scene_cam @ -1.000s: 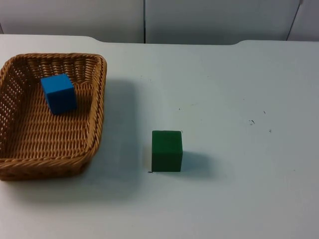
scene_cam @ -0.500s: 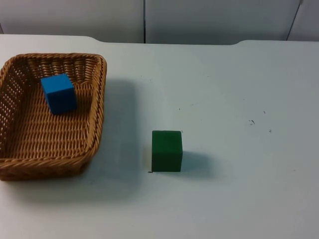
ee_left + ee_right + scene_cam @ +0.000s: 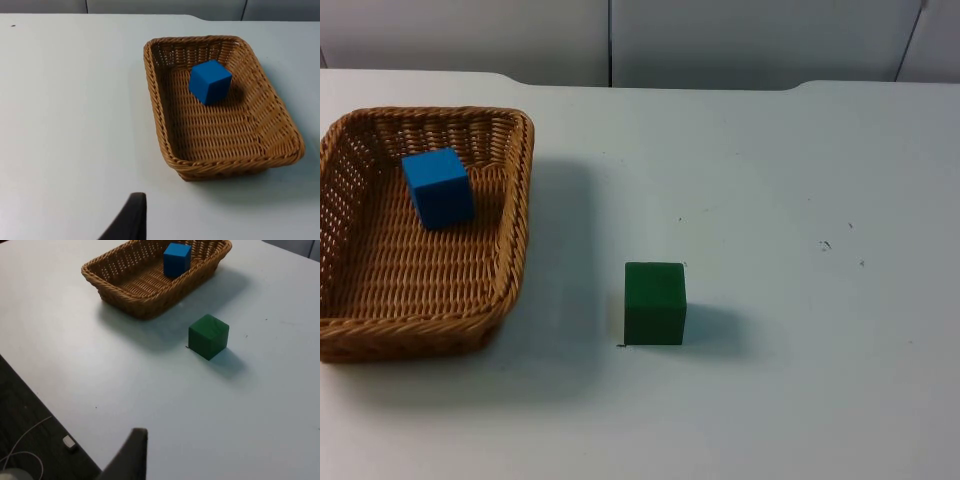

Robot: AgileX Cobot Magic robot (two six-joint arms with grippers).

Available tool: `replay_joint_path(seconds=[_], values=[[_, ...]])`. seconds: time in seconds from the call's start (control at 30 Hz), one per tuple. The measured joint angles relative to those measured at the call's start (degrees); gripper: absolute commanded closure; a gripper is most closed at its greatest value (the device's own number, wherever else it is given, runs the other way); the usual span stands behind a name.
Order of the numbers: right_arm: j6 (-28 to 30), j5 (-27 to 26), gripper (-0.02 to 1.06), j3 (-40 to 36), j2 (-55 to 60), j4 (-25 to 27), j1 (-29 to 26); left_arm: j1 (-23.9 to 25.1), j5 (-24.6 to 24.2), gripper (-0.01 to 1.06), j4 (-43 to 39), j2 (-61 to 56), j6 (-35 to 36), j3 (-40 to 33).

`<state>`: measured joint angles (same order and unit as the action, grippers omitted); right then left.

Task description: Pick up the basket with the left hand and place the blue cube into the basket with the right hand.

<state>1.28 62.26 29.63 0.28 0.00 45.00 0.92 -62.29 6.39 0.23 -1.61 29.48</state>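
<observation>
A brown wicker basket (image 3: 525, 180) stands on the white table at the left. The blue cube (image 3: 438, 187) lies inside it, toward its far end, and is seen there also in the left wrist view (image 3: 210, 81) and the right wrist view (image 3: 177, 259). My left gripper (image 3: 131, 220) waits well back from the basket (image 3: 155, 100), a stretch of bare table between them. My right gripper (image 3: 134, 452) waits high above the table, far from the basket (image 3: 115, 285), and holds nothing that I can see.
A green cube (image 3: 655, 302) sits on the table right of the basket, a short gap between them; it is also in the right wrist view (image 3: 208, 336). The grey partition wall (image 3: 720, 40) closes the far side. The table's edge (image 3: 50, 400) drops to dark floor.
</observation>
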Motion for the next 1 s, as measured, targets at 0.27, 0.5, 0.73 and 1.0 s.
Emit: replay_joint_path(seconds=[0.27, 0.5, 0.73, 1.0], values=[[0.00, 0.00, 0.00, 0.00, 0.00, 0.00, -1.01, 0.00, 0.00, 0.00, -0.11, 0.00, 0.12, 0.00], [0.00, 0.00, 0.00, 0.00, 0.00, 0.00, -15.64, 0.00, 0.00, 0.00, -0.11, 0.00, 0.12, 0.00], [0.00, 0.00, 0.00, 0.00, 0.00, 0.00, -32.80, 0.00, 0.00, 0.00, -0.11, 0.00, 0.12, 0.00], [0.00, 0.00, 0.00, 0.00, 0.00, 0.00, -42.13, 0.00, 0.00, 0.00, -0.11, 0.00, 0.12, 0.00]])
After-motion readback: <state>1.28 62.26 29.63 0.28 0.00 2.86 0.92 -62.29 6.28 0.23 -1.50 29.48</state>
